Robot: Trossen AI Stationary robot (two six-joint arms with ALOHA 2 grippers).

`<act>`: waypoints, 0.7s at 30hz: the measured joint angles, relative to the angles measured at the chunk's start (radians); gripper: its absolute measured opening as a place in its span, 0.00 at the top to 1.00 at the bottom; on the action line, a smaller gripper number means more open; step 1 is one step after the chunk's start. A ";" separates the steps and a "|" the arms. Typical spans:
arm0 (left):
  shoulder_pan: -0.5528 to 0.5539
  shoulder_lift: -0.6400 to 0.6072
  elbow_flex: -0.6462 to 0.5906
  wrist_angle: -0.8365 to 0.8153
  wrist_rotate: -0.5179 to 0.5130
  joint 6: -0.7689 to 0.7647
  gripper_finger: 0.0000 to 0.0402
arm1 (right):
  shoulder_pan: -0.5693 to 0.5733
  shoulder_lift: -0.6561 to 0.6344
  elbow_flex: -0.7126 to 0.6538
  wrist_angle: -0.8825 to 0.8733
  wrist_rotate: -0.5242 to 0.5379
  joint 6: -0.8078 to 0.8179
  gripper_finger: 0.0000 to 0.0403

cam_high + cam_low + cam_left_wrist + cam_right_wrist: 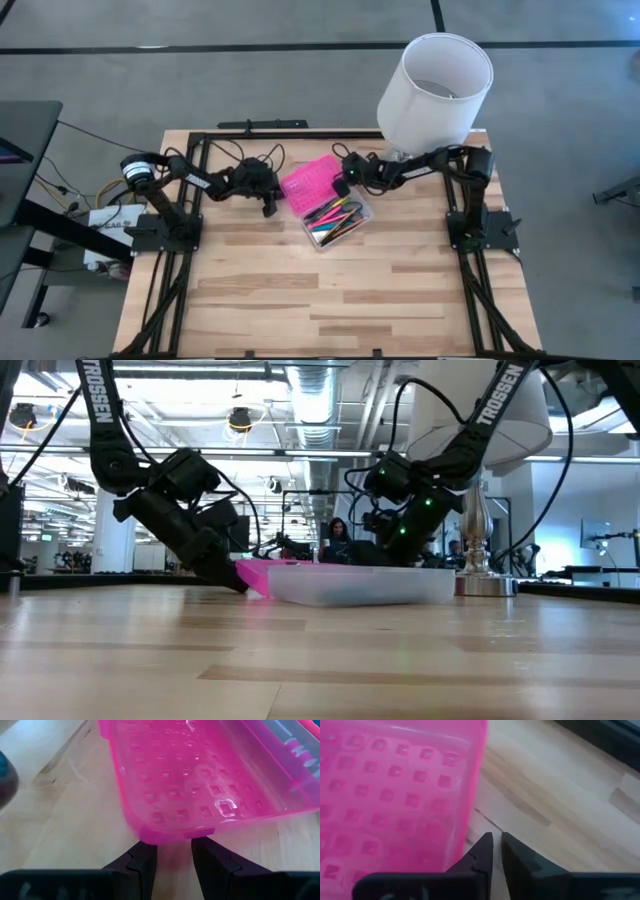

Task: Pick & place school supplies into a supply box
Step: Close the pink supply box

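The supply box [345, 222] sits mid-table with its clear base holding several school supplies [335, 214]. Its pink lid [308, 180] lies folded open toward the far left. My left gripper [174, 851] is open, slanting down at the lid's left edge. My right gripper [496, 840] stands by the lid's far-right edge. It is all but shut, with only a thin slit of bare wood between its fingers. My left gripper comes slanting down from the table's left. The lid's free rim [170, 837] lies across its two spread fingertips, not between them. In the low view a fingertip [238, 578] meets that rim low, near the tabletop. My right gripper has one finger [479, 851] close beside the lid's rim [472, 827]; whether they touch I cannot tell.
A white lamp with a large shade [435, 85] stands at the far right, its base [485, 585] just beyond the box. Black frame rails [165, 270] run along the table's sides. The near half of the wooden top [320, 300] is bare. People sit in the room behind.
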 joint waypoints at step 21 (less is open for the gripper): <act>-0.109 -0.001 -0.030 -0.016 -0.083 -0.044 0.72 | 0.078 0.005 0.016 0.022 -0.026 -0.147 0.98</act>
